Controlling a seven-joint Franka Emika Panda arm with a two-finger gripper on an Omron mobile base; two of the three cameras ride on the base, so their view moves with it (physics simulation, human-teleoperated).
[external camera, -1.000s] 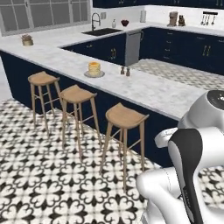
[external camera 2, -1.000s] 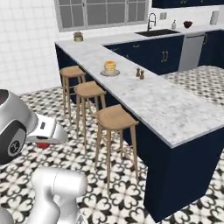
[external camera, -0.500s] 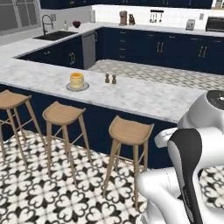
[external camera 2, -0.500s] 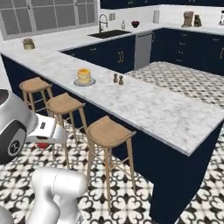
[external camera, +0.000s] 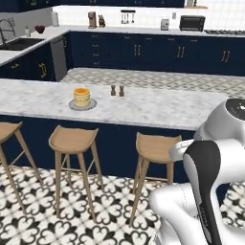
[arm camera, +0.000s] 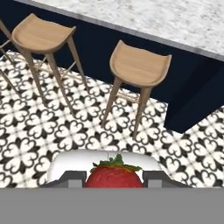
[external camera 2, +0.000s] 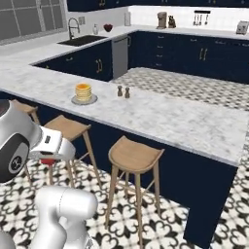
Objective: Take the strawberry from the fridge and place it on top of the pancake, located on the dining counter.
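We've got the strawberry (arm camera: pixel 114 176), glossy red with a green leafy cap, clamped between the gripper (arm camera: pixel 114 178) fingers, high over the patterned tile floor (arm camera: pixel 65 131). The pancake (external camera: pixel 82 96) stack, golden on a round grey plate, sits near the stool-side edge of the speckled marble dining counter (external camera: pixel 158 110). Wooden stools (arm camera: pixel 139 68) line its navy base.

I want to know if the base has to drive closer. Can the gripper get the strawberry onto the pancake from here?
Probably not yet. The gripper, shut on the strawberry, hangs high over the floor on the stool side, while the pancake sits near the stool-side edge of the dining counter. The pancake top is free, but stools stand between.
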